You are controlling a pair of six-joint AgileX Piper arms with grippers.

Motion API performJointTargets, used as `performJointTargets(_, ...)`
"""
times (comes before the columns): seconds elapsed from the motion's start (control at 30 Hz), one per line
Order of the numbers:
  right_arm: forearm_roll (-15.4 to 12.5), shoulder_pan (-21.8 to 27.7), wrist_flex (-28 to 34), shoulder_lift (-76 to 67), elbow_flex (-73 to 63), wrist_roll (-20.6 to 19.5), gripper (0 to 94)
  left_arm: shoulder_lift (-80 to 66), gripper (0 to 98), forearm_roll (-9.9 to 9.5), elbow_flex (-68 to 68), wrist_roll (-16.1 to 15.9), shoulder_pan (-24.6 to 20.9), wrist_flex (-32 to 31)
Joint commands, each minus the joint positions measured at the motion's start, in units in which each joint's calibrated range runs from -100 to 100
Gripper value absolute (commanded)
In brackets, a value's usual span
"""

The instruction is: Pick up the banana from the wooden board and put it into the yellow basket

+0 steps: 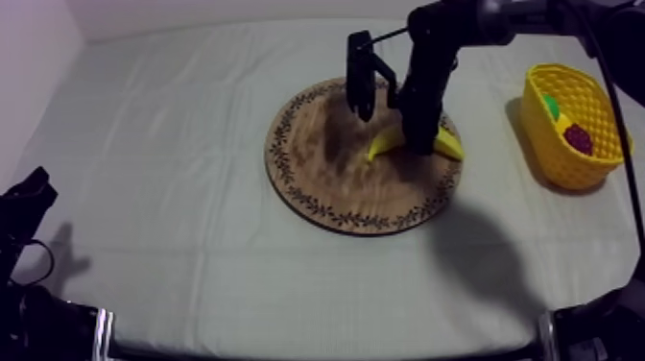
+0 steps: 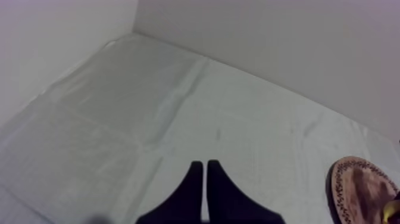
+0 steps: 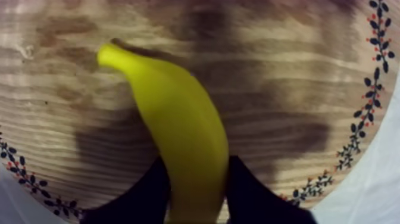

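Note:
The yellow banana point(image 1: 387, 144) lies on the round wooden board point(image 1: 326, 182) right of its middle. My right gripper point(image 1: 420, 146) comes down from the upper right onto the banana's middle. In the right wrist view its two black fingers point(image 3: 238, 184) press against both sides of the banana point(image 3: 172, 113), which rests on the board point(image 3: 286, 71). The yellow basket point(image 1: 537, 134) stands at the right side of the table. My left gripper point(image 1: 29, 197) rests low at the left, its fingers point(image 2: 193, 184) together as a narrow wedge with nothing between them.
A green fruit point(image 1: 550, 106) and a dark reddish one point(image 1: 579, 137) lie in the basket. Bare cloth point(image 1: 154, 144) stretches left of the board and in front of it. The board's rim point(image 2: 360, 184) shows beyond my left gripper.

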Motion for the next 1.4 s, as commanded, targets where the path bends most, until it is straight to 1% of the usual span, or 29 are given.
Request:
performJointTargets(0.0, 0.32, -0.14, -0.38, 0.09, 0.54, -0.21, 20.6, 0.02, 0.1, -0.01, 0.03, 0.01, -0.02, -0.01)
performJointTargets(0.13, 0.86, -0.34, -1.33, -0.26, 1.81, -0.73, 17.5, 0.02, 0.1, -0.01, 0.03, 0.01, -0.02, -0.01)
performJointTargets(0.3, 1.26, -0.16, -1.23, -2.27, 2.61, -0.79, 17.2, 0.02, 0.1, -0.01, 0.03, 0.01, -0.02, -0.01)
performJointTargets(0.57, 1.94, 1.27, 0.69, -11.06, 3.33, 0.71, 16.9, 0.02, 0.1, -0.01, 0.03, 0.01, -0.02, -0.01)
performJointTargets(0.77, 1.56, 2.09, 4.91, -19.13, 2.13, 2.27, 17.2, 0.02, 0.1, -0.01, 0.03, 0.01, -0.02, -0.01)
performJointTargets(0.97, 0.77, 2.14, 11.16, -26.13, -1.80, 3.48, 17.6, 0.02, 0.1, -0.01, 0.03, 0.01, -0.02, -0.01)
performJointTargets(1.17, 0.25, 1.50, 17.18, -30.75, -7.23, 4.11, 18.0, 0.02, 0.1, -0.01, 0.03, 0.01, -0.02, -0.01)
performJointTargets(1.37, 0.13, 1.13, 20.70, -33.33, -9.85, 4.39, 18.3, 0.02, 0.1, -0.01, 0.03, 0.01, -0.02, -0.01)
